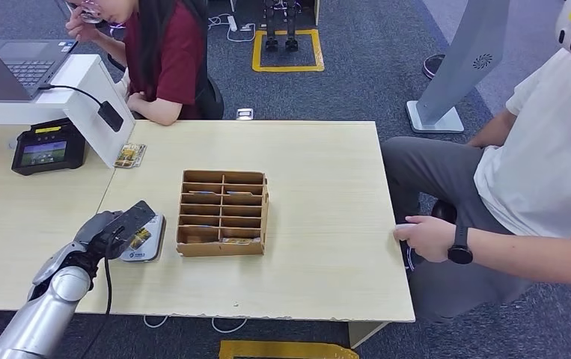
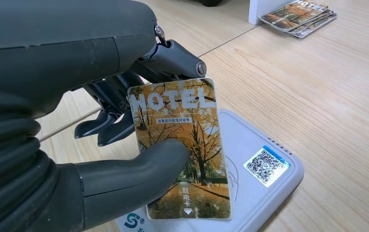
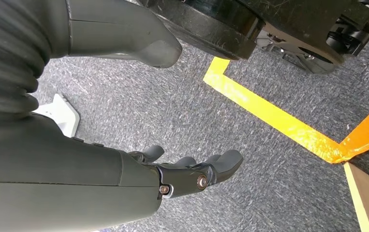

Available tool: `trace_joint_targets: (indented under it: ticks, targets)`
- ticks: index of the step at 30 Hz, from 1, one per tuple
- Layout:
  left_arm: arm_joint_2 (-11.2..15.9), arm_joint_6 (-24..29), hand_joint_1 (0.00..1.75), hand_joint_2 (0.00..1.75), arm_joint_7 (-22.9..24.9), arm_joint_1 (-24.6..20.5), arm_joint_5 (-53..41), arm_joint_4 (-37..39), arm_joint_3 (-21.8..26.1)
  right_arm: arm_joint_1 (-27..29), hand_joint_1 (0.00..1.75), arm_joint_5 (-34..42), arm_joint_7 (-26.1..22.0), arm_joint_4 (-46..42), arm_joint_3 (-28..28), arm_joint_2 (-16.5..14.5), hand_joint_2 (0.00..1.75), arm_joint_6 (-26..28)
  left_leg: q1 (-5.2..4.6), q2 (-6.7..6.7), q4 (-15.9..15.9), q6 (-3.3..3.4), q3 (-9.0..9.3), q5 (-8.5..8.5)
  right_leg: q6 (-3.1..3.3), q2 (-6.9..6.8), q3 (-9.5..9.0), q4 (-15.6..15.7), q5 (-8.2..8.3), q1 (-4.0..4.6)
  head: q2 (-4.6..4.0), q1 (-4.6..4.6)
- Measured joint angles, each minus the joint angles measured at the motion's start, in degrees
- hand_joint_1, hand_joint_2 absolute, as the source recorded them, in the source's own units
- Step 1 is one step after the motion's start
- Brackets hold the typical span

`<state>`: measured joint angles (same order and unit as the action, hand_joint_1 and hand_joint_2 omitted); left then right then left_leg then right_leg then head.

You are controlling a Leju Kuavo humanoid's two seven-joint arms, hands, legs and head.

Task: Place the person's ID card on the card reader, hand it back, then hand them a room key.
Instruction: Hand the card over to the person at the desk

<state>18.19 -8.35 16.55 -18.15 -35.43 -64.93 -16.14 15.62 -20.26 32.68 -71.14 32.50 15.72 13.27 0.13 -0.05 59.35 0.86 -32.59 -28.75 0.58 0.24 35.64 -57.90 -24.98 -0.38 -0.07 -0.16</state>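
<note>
One card [image 2: 182,150] is pinched between the thumb and the darker fingers [image 2: 106,126] of the left hand [image 1: 114,228], just above one card reader [image 2: 264,181]. The card carries an autumn tree photograph, the word "MOTEL" in large white letters, a line of small Chinese print, and "取电卡" above a downward arrow near its lower edge. The reader is a flat light-grey pad with one QR-code sticker [image 2: 265,166] and a blue "S" logo [image 2: 132,220]; it lies on the pale wooden table [image 1: 327,247], just left of one brown compartmented card box [image 1: 222,212]. One small stack of similar cards [image 1: 129,155] lies farther back, beside one dark terminal [image 1: 47,146]. The right hand [image 3: 172,181] hangs above grey carpet, fingers apart and holding nothing. Two people sit at the table.
</note>
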Motion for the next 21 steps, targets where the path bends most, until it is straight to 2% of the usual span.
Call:
trace_joint_targets:
  ticks: [15,21]
  targets:
    - [1.5,-2.3,1.75,1.75,-0.3,0.0,0.8,-0.1,-1.1,-0.2,0.0,-0.3,-0.3,0.1,0.0,0.0,1.75,-0.2,0.0,0.0,0.0,0.0,0.02,0.0,0.0,0.01,-0.02,0.0,0.0,0.0,0.0,0.02]
    - [2.5,-2.0,1.75,1.75,-0.6,0.0,-2.8,-0.3,-2.9,-0.2,0.0,-0.3,-0.6,0.2,0.0,0.0,1.75,-0.3,0.0,0.0,0.0,0.0,0.03,0.0,0.0,0.0,-0.02,0.0,0.0,0.0,0.0,0.02]
